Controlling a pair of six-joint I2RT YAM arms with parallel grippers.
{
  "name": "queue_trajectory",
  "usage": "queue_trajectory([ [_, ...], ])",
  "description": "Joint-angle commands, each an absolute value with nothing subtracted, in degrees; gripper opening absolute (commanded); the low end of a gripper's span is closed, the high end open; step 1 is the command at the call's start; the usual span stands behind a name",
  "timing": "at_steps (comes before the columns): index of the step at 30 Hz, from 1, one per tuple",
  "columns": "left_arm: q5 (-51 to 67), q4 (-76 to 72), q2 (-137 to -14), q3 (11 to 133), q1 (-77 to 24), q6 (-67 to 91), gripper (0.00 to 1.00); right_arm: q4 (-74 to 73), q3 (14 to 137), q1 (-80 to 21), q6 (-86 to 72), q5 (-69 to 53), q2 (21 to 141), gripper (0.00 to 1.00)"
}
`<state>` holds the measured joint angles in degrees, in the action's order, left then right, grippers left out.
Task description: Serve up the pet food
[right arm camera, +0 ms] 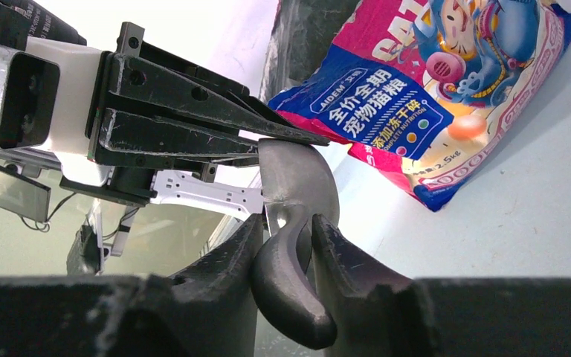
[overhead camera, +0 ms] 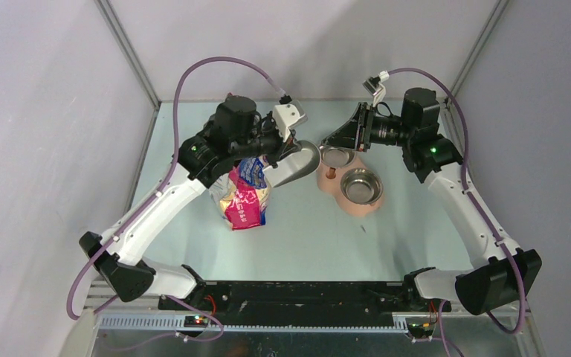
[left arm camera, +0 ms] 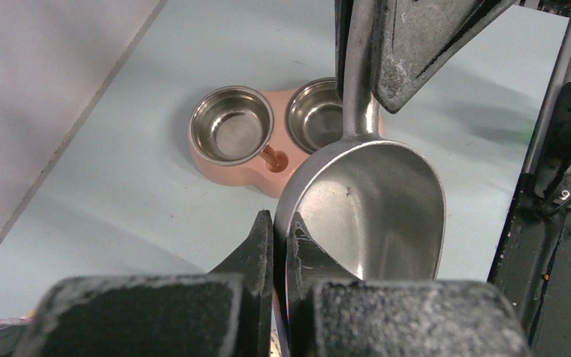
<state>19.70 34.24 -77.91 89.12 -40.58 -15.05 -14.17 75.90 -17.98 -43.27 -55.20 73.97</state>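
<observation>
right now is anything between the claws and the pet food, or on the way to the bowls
No food shows; presumably it is in the bag, whose top the left arm hides. The left claw and right claw are at the empty scoop. Nothing visible lies between scoop and bowls.

Desk (overhead camera: 305, 238): pale blue-green top, walled in at left, right and far sides. Two things on it. Printed bag (overhead camera: 244, 197) stands upright left of centre. Pink twin-bowl feeder (overhead camera: 330, 181) sits right of centre, apart from the bag. Both steel bowls look bare inside.
</observation>
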Motion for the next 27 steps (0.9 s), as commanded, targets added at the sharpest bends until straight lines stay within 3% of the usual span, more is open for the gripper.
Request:
queue_trajectory([
  [1, 19.6, 32.8, -77.7, 92.4, -40.9, -15.5, 0.0, -11.7, 76.4, -17.9, -43.4, -55.7, 72.1, 0.3],
  [6, 19.9, 32.7, -77.7, 92.2, -41.0, -15.2, 0.0, -12.5, 76.4, -17.7, -42.5, -55.0, 72.1, 0.22],
  [10, 19.9, 32.8, -77.3, 92.1, -41.0, -15.3, 0.0, -11.8, 76.5, -16.7, -41.3, -54.3, 72.1, 0.0],
  [12, 19.1, 33.6, -77.0, 92.5, -41.0, -15.9, 0.11, -11.3, 76.5, -15.7, -40.7, -54.5, 72.2, 0.0],
  [13, 17.8, 34.1, -76.7, 92.9, -41.0, -16.6, 0.26, -11.4, 76.6, -15.1, -40.0, -54.6, 72.3, 0.0],
  [15, 15.8, 36.1, -76.1, 94.7, -40.7, -17.6, 0.43, -13.5, 78.1, -14.1, -36.8, -54.2, 72.7, 0.0],
  [18, 12.0, 37.9, -74.4, 97.7, -39.4, -17.0, 0.61, -19.6, 82.6, -13.5, -30.1, -53.4, 73.4, 0.0],
  [22, 3.4, 38.0, -71.1, 98.6, -36.4, -15.2, 0.76, -28.8, 89.8, -14.0, -19.0, -49.3, 74.8, 0.0],
  [27, -11.0, 39.9, -68.6, 96.4, -30.3, -11.2, 0.8, -35.6, 96.7, -15.8, -6.8, -40.8, 76.6, 0.0],
])
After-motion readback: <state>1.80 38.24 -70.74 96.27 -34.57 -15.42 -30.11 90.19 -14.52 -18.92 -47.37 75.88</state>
